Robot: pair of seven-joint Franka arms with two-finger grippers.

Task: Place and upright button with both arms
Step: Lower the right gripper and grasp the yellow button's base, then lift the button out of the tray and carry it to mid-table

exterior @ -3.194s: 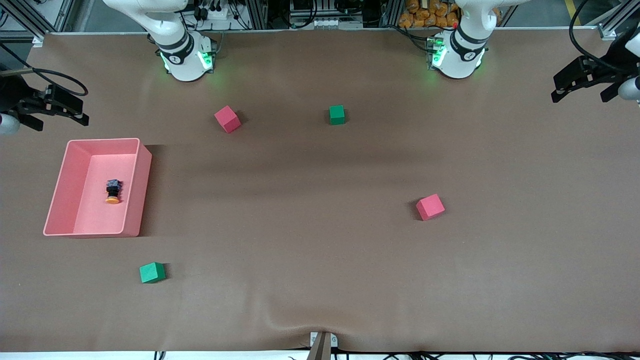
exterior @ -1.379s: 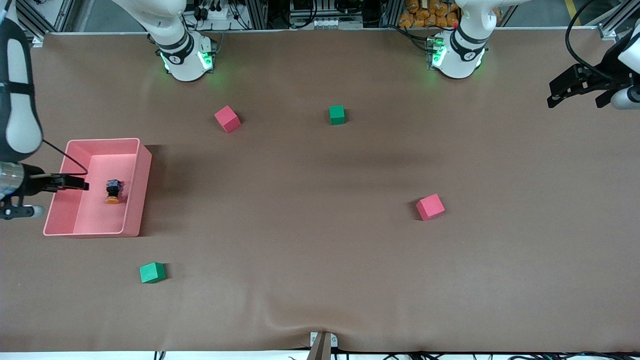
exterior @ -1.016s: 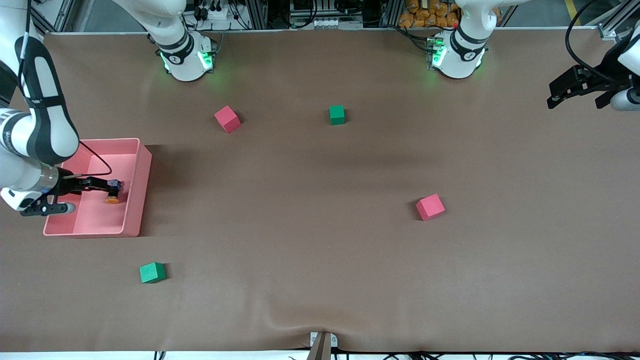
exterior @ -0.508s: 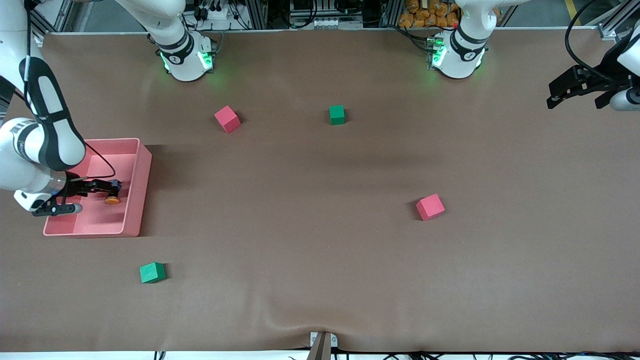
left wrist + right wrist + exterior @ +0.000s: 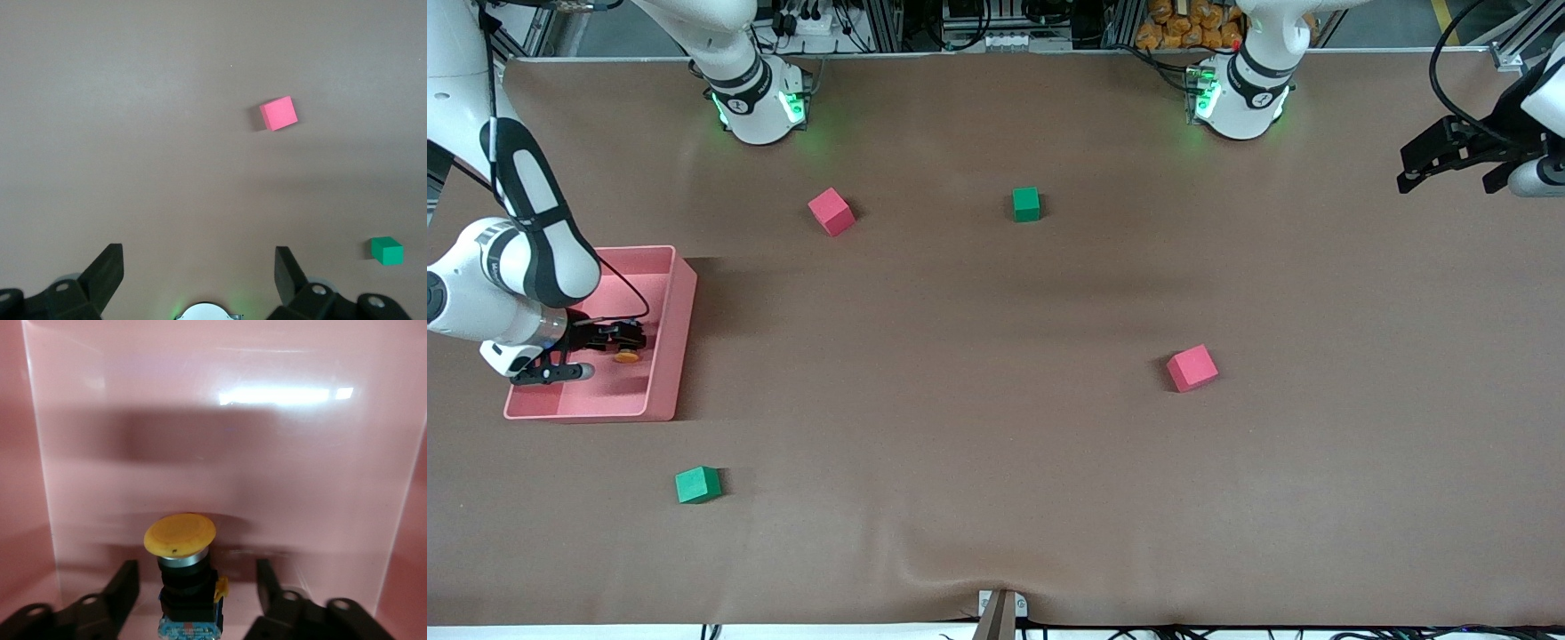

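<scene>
The button (image 5: 628, 356) lies on its side in the pink bin (image 5: 685, 293), its orange cap toward the front camera. My right gripper (image 5: 624, 337) is down inside the bin, open, and covers the black body in the front view. In the right wrist view the button (image 5: 185, 580) sits between my right gripper's (image 5: 197, 579) fingers, which stand apart on either side of its black body without touching it. My left gripper (image 5: 1445, 182) is open and empty, up over the left arm's end of the table; it also shows in the left wrist view (image 5: 198, 265).
Two pink cubes (image 5: 831, 211) (image 5: 1192, 368) and two green cubes (image 5: 1025, 204) (image 5: 697, 484) lie spread on the brown table. The left wrist view shows a pink cube (image 5: 278, 113) and a green cube (image 5: 387, 251). The bin's walls (image 5: 227, 420) close round my right gripper.
My right arm swung in over the pink bin and lowered its open gripper round the button. The button has not moved. My left gripper has hardly shifted.
</scene>
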